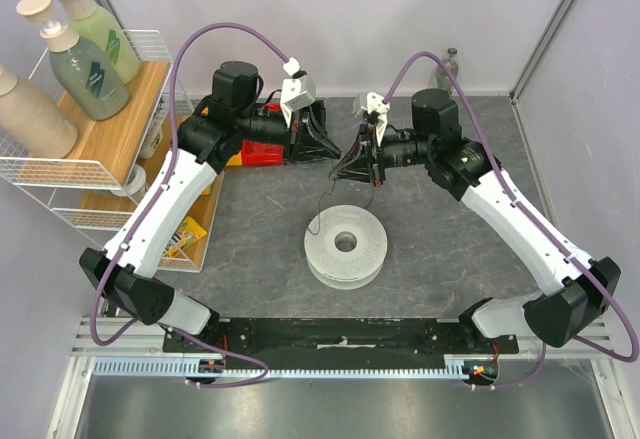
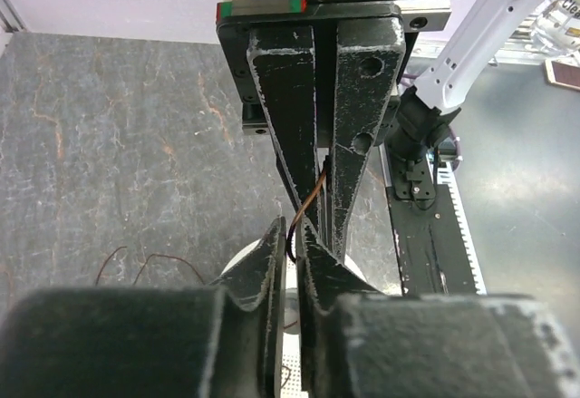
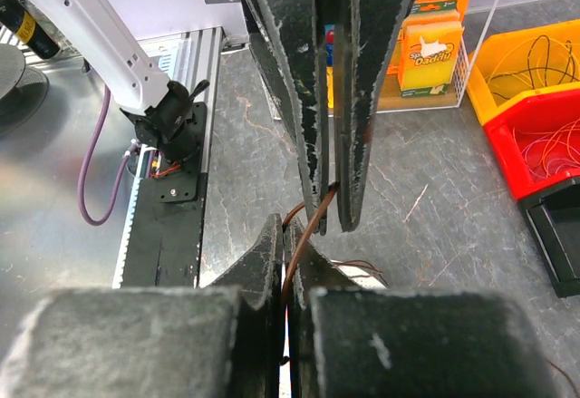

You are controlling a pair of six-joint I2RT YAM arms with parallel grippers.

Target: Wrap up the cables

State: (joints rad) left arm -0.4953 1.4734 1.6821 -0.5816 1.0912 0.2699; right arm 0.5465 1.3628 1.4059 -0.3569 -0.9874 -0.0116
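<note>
The right gripper (image 3: 287, 235) is clenched on the cable (image 3: 308, 228) — the thin, dark brownish strand runs in between its pressed fingertips. The left gripper (image 2: 292, 239) meets it tip to tip above the grey table (image 1: 250, 229), just behind the white spool (image 1: 325, 257). The left gripper's fingers stand a narrow slit apart with that strand threaded between them, and I cannot tell whether they pinch it. Below the two grippers, loose cable hangs in thin loops — down toward the spool's far-left rim.
</note>
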